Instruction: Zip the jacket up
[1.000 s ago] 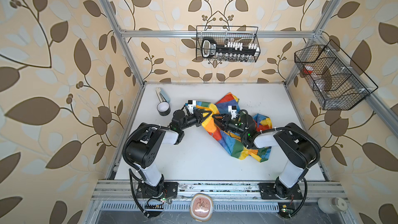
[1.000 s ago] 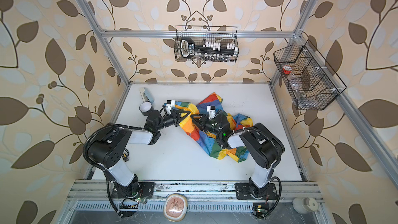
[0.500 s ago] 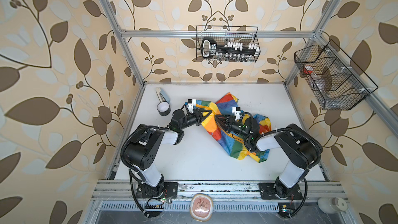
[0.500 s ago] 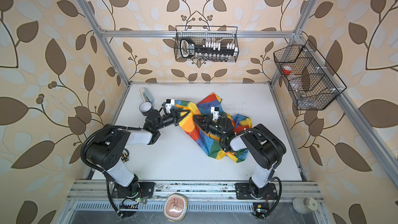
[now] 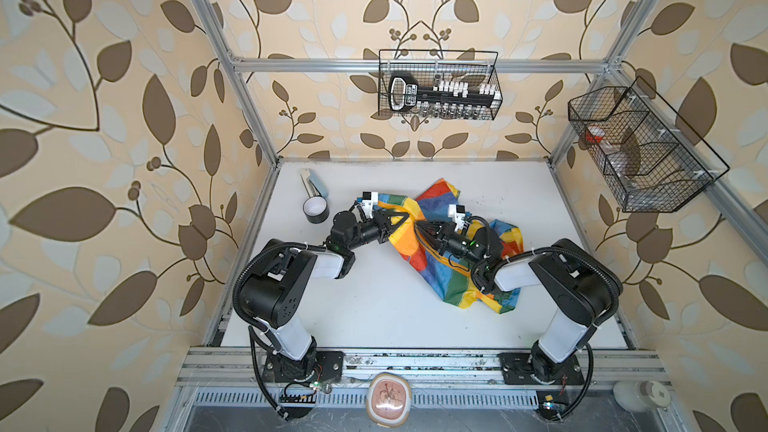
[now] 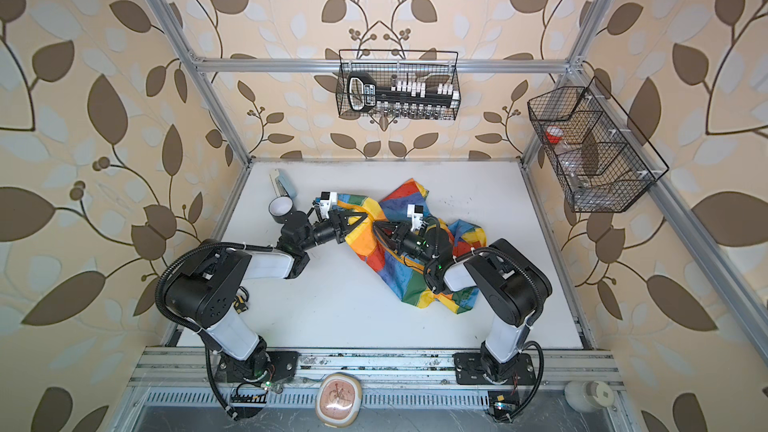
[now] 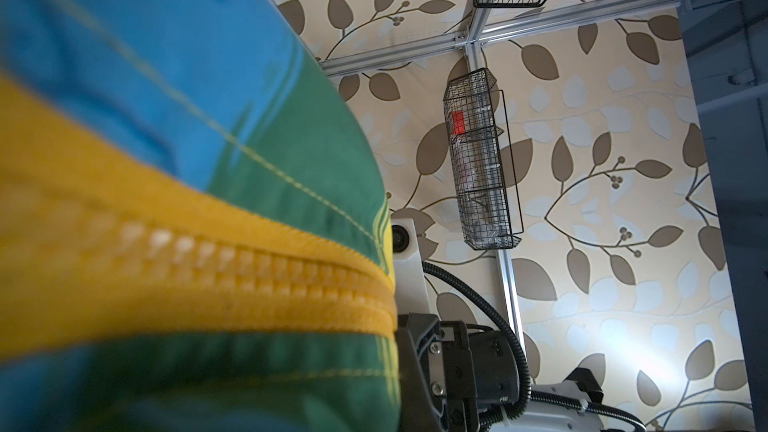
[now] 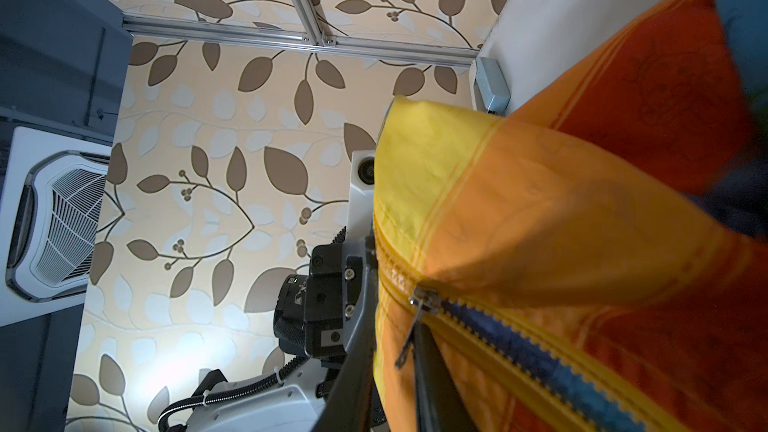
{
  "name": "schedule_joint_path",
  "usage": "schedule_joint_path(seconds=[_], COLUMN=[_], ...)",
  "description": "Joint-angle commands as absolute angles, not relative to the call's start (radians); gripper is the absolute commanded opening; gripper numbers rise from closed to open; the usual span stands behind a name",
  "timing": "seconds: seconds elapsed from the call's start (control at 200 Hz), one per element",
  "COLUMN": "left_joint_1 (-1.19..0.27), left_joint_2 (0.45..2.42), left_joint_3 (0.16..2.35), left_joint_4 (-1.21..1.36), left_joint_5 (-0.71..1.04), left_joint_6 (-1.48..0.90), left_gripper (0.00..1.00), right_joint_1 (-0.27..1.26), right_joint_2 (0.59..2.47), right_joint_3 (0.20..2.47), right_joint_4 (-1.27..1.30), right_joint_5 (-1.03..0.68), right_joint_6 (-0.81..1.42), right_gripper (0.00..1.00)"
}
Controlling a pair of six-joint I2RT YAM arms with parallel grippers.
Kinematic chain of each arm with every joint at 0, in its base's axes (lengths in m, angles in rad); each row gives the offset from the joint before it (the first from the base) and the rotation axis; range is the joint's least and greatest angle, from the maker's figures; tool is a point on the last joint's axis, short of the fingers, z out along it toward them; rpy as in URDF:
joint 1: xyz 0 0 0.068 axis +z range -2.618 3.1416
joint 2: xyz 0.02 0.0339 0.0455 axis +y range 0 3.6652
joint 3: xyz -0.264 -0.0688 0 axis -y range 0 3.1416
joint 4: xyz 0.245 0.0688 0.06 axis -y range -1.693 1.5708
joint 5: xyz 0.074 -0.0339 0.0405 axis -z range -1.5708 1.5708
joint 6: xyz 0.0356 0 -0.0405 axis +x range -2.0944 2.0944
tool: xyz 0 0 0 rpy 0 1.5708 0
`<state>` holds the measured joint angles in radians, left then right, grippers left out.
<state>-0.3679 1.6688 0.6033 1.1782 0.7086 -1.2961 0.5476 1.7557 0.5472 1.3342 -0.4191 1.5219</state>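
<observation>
Jacket point(image 5: 453, 280), part-zipped. Left hand point(image 5: 403, 223) clamps fabric; right hand point(image 5: 420, 230) narrow around zipper pull point(image 8: 409, 338), grip unclear. Next: draw pull along.

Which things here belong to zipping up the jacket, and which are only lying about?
Job: jacket, zipper slider, left gripper, right gripper.
Lying about: black roll, pale blue object beside it, back wire basket, side wire basket.

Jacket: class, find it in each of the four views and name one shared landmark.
Top view: jacket on the table, right of centre.
Top view: jacket, same spot.
Left wrist: close foreground, zipper teeth showing.
Right wrist: close foreground, zipper slider showing.
Shared landmark: aluminium frame rail.
</observation>
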Motion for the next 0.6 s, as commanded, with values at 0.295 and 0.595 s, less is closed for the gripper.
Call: schedule_joint_path(seconds=[0.295,0.595], left_joint_1=[-0.377,-0.379], left_joint_2=[1.608,1.604], left_joint_3=[0.641,0.642], left_joint_4=[1.259,1.262], left_joint_5=[0.759,0.770], left_joint_6=[-1.288,-1.292], left_gripper=[0.00,0.00], right_joint_1=[0.552,0.555], right_joint_2=[1.792,1.795], right_joint_3=[0.574,0.596], right_joint_4=[1.326,1.324], right_joint_5=[-0.416,-0.419], right_joint_6=[1.541,1.536], right_gripper=[0.13,0.07])
